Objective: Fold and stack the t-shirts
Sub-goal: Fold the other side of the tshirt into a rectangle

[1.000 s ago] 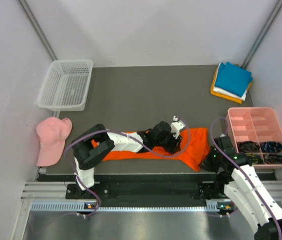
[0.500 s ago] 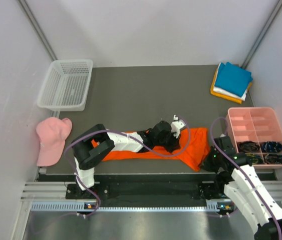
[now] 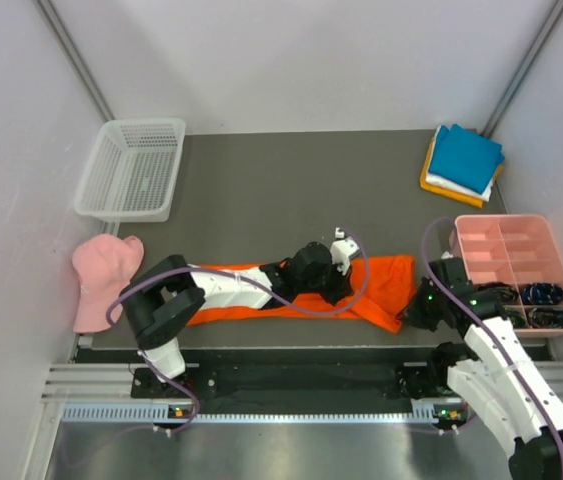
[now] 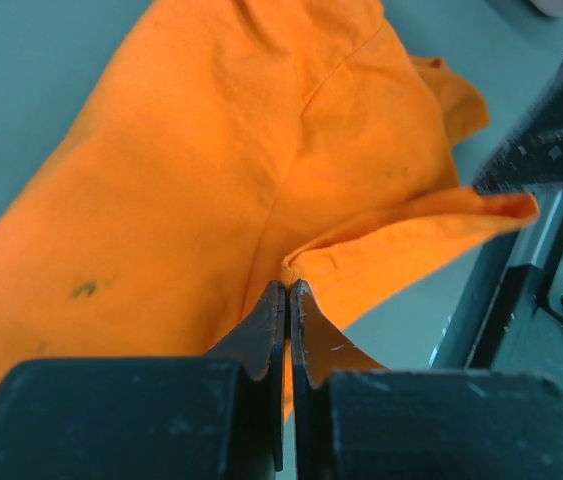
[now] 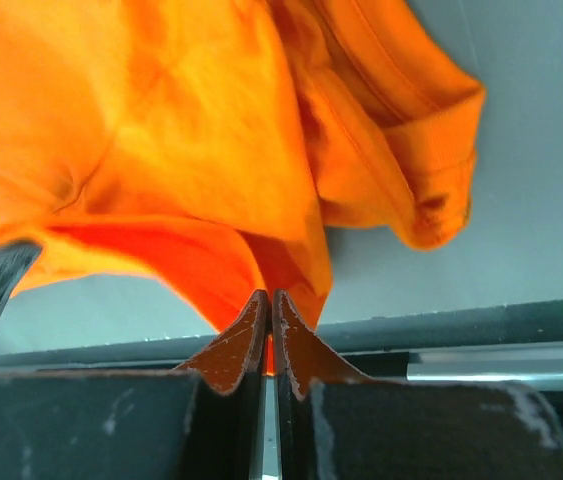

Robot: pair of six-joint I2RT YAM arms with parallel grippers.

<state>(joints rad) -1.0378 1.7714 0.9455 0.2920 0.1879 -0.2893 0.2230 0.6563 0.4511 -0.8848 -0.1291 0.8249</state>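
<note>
Left end effector [image 4: 288, 287] pinches orange t-shirt [image 4: 211, 150]; tray [image 3: 506, 218] holds dark items [image 3: 521, 293]

Overhead view; close wrist views share orange shirt [image 3: 383, 282].

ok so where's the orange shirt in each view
top external: orange shirt lies stretched along the near edge of the table, between the two arms.
left wrist: orange shirt fills the upper left, its hem pinched in the left pincer.
right wrist: orange shirt fills the top and left, a fold pinched in the right pincer.
shared landmark: the grey table shows beside the shirt in all three.
</note>
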